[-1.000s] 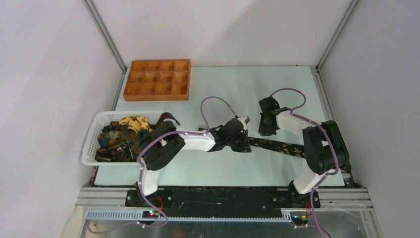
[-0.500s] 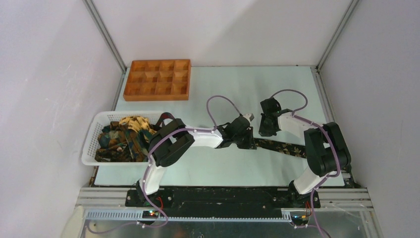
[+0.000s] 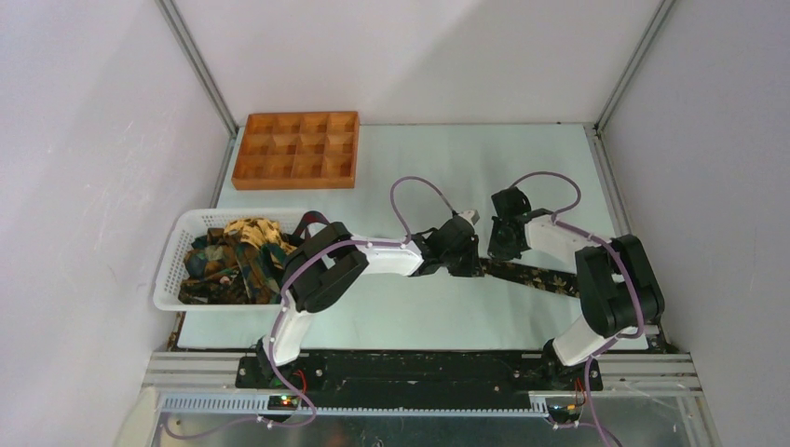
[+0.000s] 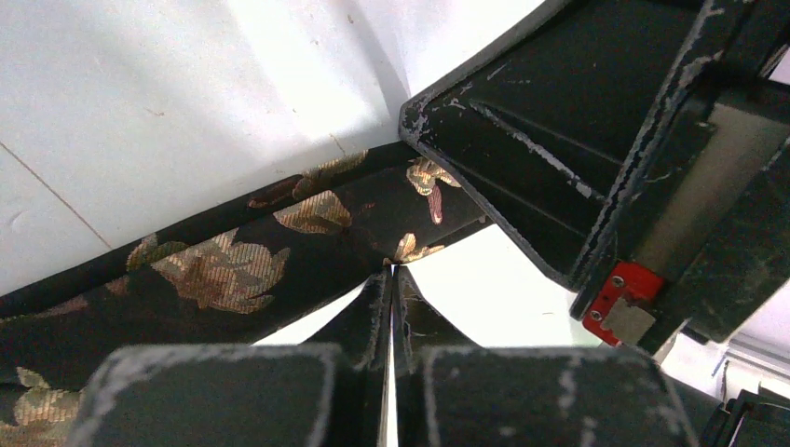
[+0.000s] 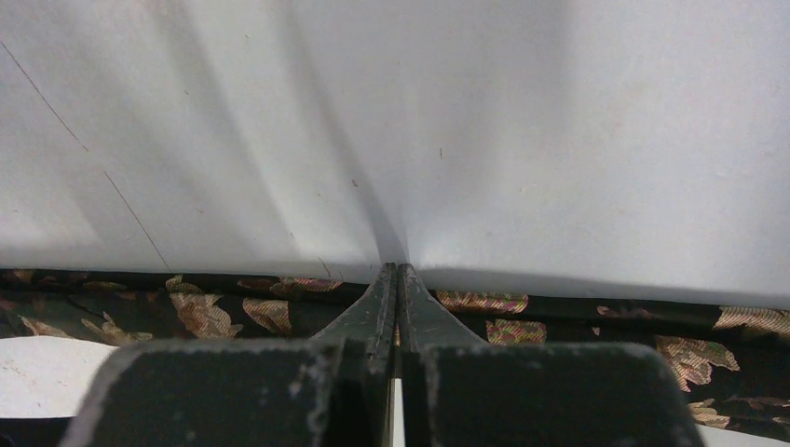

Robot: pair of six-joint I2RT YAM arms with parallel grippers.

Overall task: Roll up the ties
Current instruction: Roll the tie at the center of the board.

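1. Desk (image 3: 419,158): pale top carrying all the items below.
2. White mesh basket (image 3: 168,270), at the desk's left edge. It held a loose heap of dark, leaf-printed ties (image 3: 228,256), none of them rolled, so most of the work remained.
3. Orange compartment tray (image 3: 296,149), at the far left corner, well apart from both arms. No rolled tie was visible in it.
4. Single tie (image 3: 531,277), drawn out flat across the desk between the arms and running toward the right arm's base. No coil was visible at any part in view. Rolling was judged barely begun, if begun at all.
5. Left hand (image 3: 469,265): fingers closed together, tips at the near edge of the flat tie. Whether any fabric was caught between them could not be told.
6. Right hand (image 3: 503,247): just beside the left hand, fingers closed together, tips down at the tie's far edge where it met the bare desk. No hold on the cloth could be confirmed.
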